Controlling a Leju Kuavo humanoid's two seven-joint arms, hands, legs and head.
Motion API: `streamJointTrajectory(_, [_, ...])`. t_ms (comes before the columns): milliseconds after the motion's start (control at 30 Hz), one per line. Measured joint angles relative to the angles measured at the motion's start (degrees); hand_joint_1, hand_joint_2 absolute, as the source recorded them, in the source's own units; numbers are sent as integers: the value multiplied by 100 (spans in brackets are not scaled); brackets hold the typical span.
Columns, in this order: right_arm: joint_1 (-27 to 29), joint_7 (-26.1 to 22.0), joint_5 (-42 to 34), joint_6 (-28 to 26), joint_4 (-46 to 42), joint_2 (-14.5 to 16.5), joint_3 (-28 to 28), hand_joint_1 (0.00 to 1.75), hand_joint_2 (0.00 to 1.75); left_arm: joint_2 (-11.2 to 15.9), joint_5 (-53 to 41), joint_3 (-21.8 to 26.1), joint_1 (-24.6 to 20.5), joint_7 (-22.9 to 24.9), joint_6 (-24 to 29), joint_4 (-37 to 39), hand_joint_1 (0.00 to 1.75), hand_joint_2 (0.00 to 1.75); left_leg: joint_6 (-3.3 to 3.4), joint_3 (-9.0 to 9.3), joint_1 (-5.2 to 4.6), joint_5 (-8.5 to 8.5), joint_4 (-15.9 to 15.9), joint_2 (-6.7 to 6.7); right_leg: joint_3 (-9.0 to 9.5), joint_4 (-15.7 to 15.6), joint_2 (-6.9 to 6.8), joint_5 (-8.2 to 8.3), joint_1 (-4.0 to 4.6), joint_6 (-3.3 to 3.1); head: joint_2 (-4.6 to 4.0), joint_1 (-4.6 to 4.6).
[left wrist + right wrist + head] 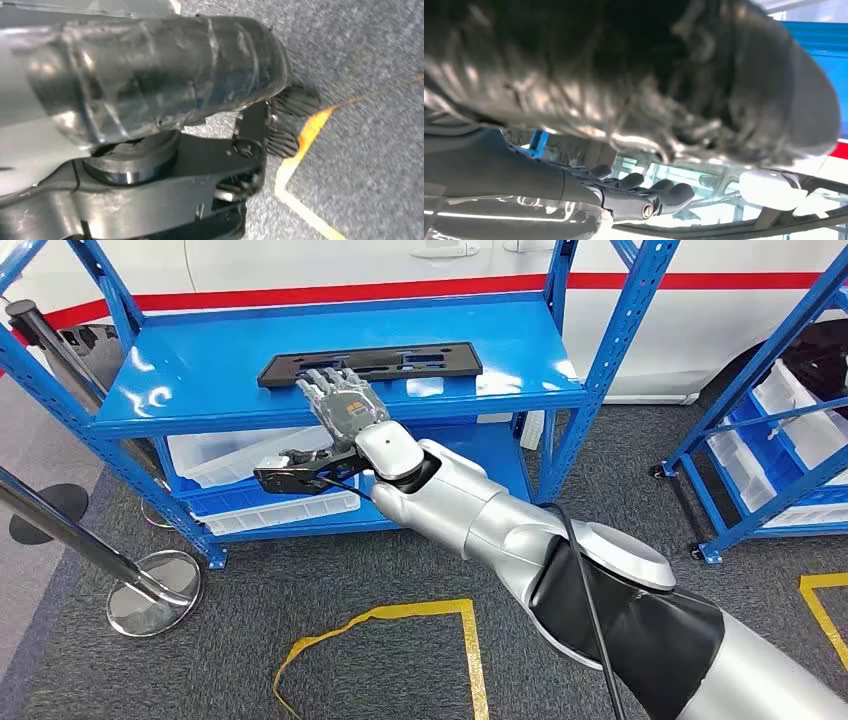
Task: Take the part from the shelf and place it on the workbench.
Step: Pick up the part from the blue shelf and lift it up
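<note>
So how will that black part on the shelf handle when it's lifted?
The part looks like a long, flat moulded plate with cutouts, so probably stiff and light. Gripped near one end by the right hand, it may tilt. Lying flat on the glossy shelf, it could slide.

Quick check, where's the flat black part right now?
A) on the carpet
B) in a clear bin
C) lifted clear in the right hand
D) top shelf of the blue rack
D: the black part lies flat on the blue rack top shelf, the right hand stretched over its near edge.

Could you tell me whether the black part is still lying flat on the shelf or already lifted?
Still lying flat. The black part rests on the blue shelf; the right hand reaches over its front edge with fingers extended, not yet gripping.
</note>
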Motion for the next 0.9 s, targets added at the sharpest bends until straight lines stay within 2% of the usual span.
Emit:
streamJointTrajectory(100, [7,1,9,-1,0,-20,-15,0,0,-1,-1,0,5,-48,11,0,0,0,32,25,12,12,-49,4,6,-13,-10,-11,-4,58,0,5])
streamJointTrajectory(200, [4,1,21,-2,0,-39,-46,0,0,-4,1,-2,19,-65,20,0,0,0,78,109,55,46,-167,19,-24,89,-30,-105,-1,126,0,17])
streamJointTrajectory(367, [1,1,23,-2,0,-40,-49,0,0,-4,1,-2,18,-66,20,0,0,0,83,116,53,46,-175,18,-39,134,-33,-133,-1,134,0,18])
streamJointTrajectory(400, [11,1,24,-1,0,-50,-60,0,0,-4,1,-1,14,-70,20,0,0,0,96,119,53,41,-171,18,-232,510,-35,-285,-10,149,0,19])
streamJointTrajectory(433, [29,2,26,0,0,-68,-74,0,0,-5,0,-1,12,-74,20,0,0,0,104,127,57,26,-159,14,-419,823,-38,-345,-29,171,0,19])
streamJointTrajectory(500, [64,2,38,2,-1,-109,-112,0,0,-11,-1,-1,3,-83,20,0,0,0,48,119,60,-75,-38,-5,-486,787,-32,-229,-61,186,0,15])
streamJointTrajectory(533, [73,2,43,3,-2,-122,-121,0,0,-14,-1,-1,5,-84,20,0,0,0,1,112,64,-117,7,-15,-333,410,-27,-27,-61,170,0,14])
streamJointTrajectory(567, [74,4,49,3,-2,-131,-128,0,0,-17,-1,-1,5,-86,20,0,0,0,-43,102,66,-150,46,-21,-187,90,-20,86,-54,140,0,11])
streamJointTrajectory(633, [76,8,54,1,-9,-140,-132,0,0,-20,2,-1,13,-86,23,0,0,0,-87,74,80,-203,82,-12,-171,67,-20,95,-61,73,0,8])
streamJointTrajectory(667, [72,9,59,0,-14,-142,-136,0,0,-21,5,-1,11,-85,33,0,0,0,-110,15,85,-289,221,-6,-154,45,-21,100,-72,40,0,-4])
streamJointTrajectory(700, [70,8,68,0,-19,-141,-138,0,0,-22,11,-1,6,-83,50,0,0,0,-134,-101,89,-418,469,-1,-134,28,-23,98,-79,10,0,-11])
streamJointTrajectory(767, [76,8,90,3,-20,-140,-142,0,0,-26,34,0,1,-85,102,0,0,0,-169,-471,92,-700,1206,1,-110,23,-28,80,-68,-26,0,-24])
streamJointTrajectory(800, [83,8,100,4,-20,-140,-142,0,0,-28,46,-1,4,-92,122,0,0,0,-177,-642,93,-761,1500,1,-99,23,-29,70,-60,-38,0,-22])
streamJointTrajectory(833, [89,8,107,4,-20,-140,-142,0,0,-32,52,-1,9,-101,136,0,0,0,-177,-732,92,-722,1615,1,-84,24,-28,59,-53,-45,0,-24])
streamJointTrajectory(867, [93,8,110,4,-20,-140,-143,0,0,-36,50,-2,13,-113,142,0,0,0,-167,-712,92,-578,1504,1,-63,24,-24,47,-48,-47,0,-24])
streamJointTrajectory(900, [93,9,113,4,-20,-140,-148,0,0,-38,39,-2,14,-122,143,0,0,0,-146,-587,90,-357,1190,1,-36,24,-20,33,-44,-45,0,-24])
